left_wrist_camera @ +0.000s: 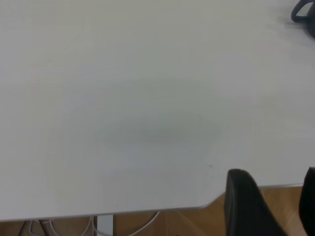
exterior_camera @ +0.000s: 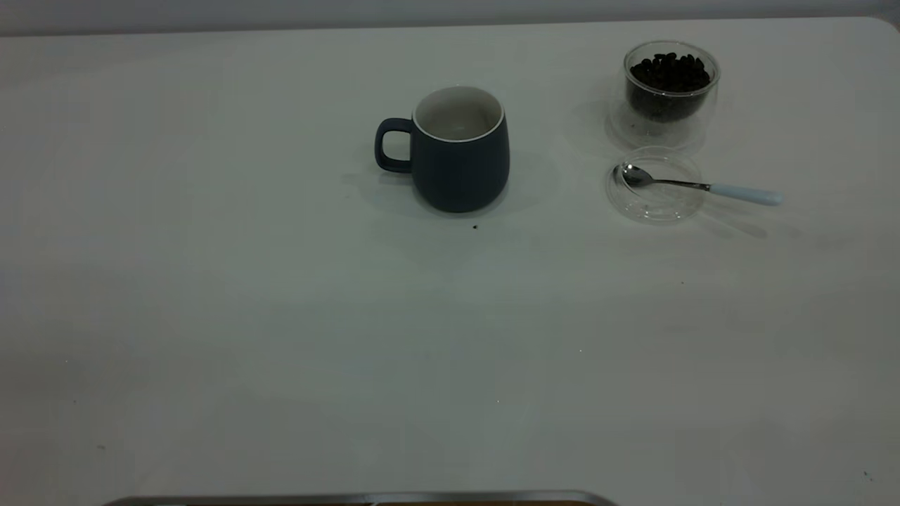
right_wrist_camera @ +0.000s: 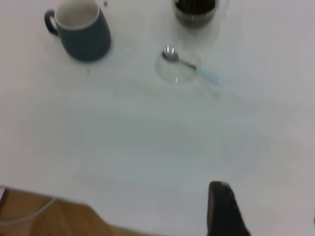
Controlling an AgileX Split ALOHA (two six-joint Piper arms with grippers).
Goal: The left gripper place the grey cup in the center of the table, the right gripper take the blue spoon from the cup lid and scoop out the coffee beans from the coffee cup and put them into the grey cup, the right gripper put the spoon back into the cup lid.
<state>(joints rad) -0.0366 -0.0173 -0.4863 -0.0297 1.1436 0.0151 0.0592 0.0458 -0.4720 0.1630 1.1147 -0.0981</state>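
Observation:
The grey cup (exterior_camera: 457,151) stands upright near the table's middle, handle to the left, its white inside showing no beans. It also shows in the right wrist view (right_wrist_camera: 81,29), and its handle in the left wrist view (left_wrist_camera: 301,12). The glass coffee cup (exterior_camera: 669,91) with coffee beans (exterior_camera: 669,74) stands at the back right. In front of it lies the clear cup lid (exterior_camera: 654,186) with the blue-handled spoon (exterior_camera: 703,186), bowl in the lid and handle pointing right. Neither gripper shows in the exterior view. My left gripper (left_wrist_camera: 275,199) is open and empty over the table's near edge. My right gripper (right_wrist_camera: 268,211) is open and empty, well short of the spoon (right_wrist_camera: 189,65).
A small dark speck (exterior_camera: 474,227) lies on the white table (exterior_camera: 281,316) just in front of the grey cup. A metal-edged rim (exterior_camera: 351,497) runs along the bottom of the exterior view. The wooden floor (left_wrist_camera: 162,226) shows past the table's edge.

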